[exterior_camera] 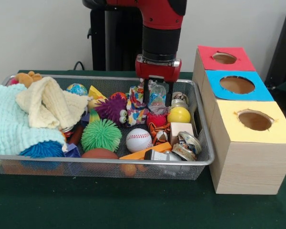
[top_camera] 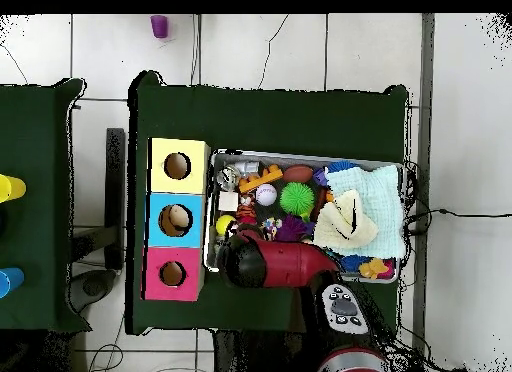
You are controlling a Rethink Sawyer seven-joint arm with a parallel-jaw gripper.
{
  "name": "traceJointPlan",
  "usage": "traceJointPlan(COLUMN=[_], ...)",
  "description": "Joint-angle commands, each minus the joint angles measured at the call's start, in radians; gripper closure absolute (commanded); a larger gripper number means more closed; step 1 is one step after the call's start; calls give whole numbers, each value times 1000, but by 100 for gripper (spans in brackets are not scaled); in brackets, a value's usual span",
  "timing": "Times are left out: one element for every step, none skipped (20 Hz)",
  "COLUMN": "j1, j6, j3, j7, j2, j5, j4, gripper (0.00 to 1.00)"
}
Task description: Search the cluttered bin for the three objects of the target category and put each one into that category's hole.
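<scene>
The silver wire-mesh bin (exterior_camera: 109, 161) lies on the green table, full of clutter. It also shows in the overhead view (top_camera: 305, 157). My gripper (exterior_camera: 158, 99) hangs low over the bin's far right part. Its black fingers (exterior_camera: 146, 95) stand apart on either side of a crumpled clear wrapper (exterior_camera: 157, 93). Close by lie a yellow ball (exterior_camera: 178, 115), a tiger toy (exterior_camera: 158, 132), a wooden block (exterior_camera: 181, 130), shiny cans (exterior_camera: 188, 143) and a baseball (exterior_camera: 138, 140). In the overhead view the arm (top_camera: 280, 265) hides the gripper.
Three wooden boxes with holes stand right of the bin: red top (exterior_camera: 224, 58), blue top (exterior_camera: 237, 85), yellow top (exterior_camera: 255, 120). Mint cloth (exterior_camera: 9, 124) and cream cloth (exterior_camera: 52, 105) fill the bin's left. A green spiky ball (exterior_camera: 101, 135) and a purple one (exterior_camera: 110, 108) lie mid-bin.
</scene>
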Motion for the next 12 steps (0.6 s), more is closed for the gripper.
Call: traceJointPlan(j1=[-4, -2, -2, -6, -10, -11, -10, -8, -7, -6, -4, -3], j6=[-30, -34, -39, -40, -41, -41, -45, -48, -49, -50, -50, -49], j3=[80, 76, 76, 81, 86, 88, 88, 87, 87, 86, 84, 82], j7=[91, 89, 85, 79, 76, 76, 79, 82, 83, 83, 83, 83], j2=[112, 124, 136, 145, 153, 155, 155, 157, 158, 158, 161, 162], j5=[-39, -41, -43, -45, -46, -45, -44, -43, -43, -43, -43, -43], j4=[59, 48, 39, 31, 28, 28, 30, 32, 32, 32, 31, 29], gripper=[0, 0, 0, 0, 0, 0, 0, 0, 0, 0, 0, 0])
